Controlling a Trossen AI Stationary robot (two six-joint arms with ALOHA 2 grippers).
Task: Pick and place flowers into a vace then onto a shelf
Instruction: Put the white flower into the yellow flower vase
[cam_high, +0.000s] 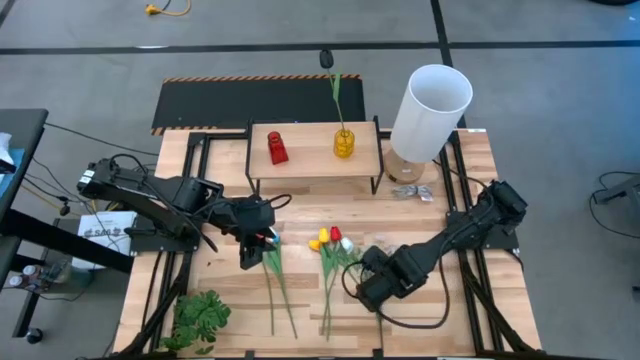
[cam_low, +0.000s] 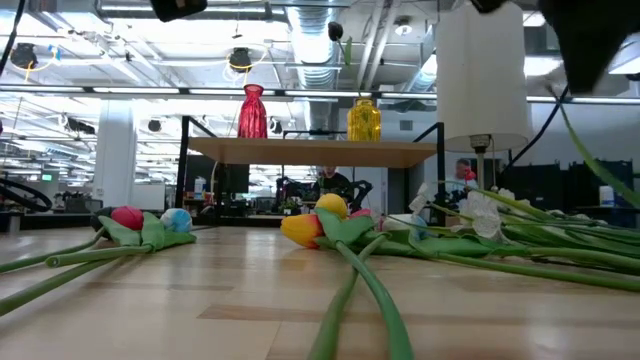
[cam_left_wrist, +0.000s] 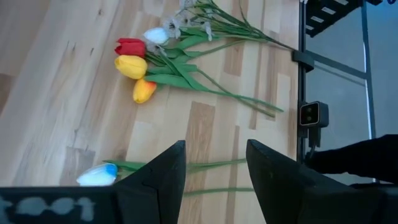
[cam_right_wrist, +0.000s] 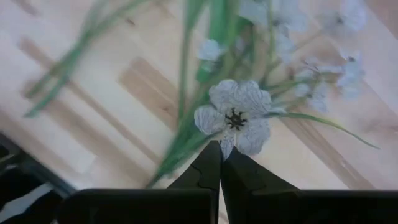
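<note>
Flowers (cam_high: 330, 262) are laid flat on the table (cam_high: 440, 230), heads toward the shelf (cam_high: 314, 147), stems running toward the near edge. The left gripper (cam_high: 250, 253) is held half open over two loose stems (cam_high: 278, 290), gripping nothing. The right gripper (cam_high: 372, 290) is shut beside the white blossoms (cam_right_wrist: 235, 116).

- My hands (cam_left_wrist: 214, 163): dark.
- Flowers (cam_high: 330, 240): red, yellow and white heads, green stems.
- Shelf (cam_high: 312, 158): light wood, black legs.
- Vases on it: one red (cam_high: 277, 148), one yellow (cam_high: 344, 143).
- Desk (cam_high: 310, 215): pale wood.
- Panel (cam_high: 230, 100): black, striped edge.
</note>
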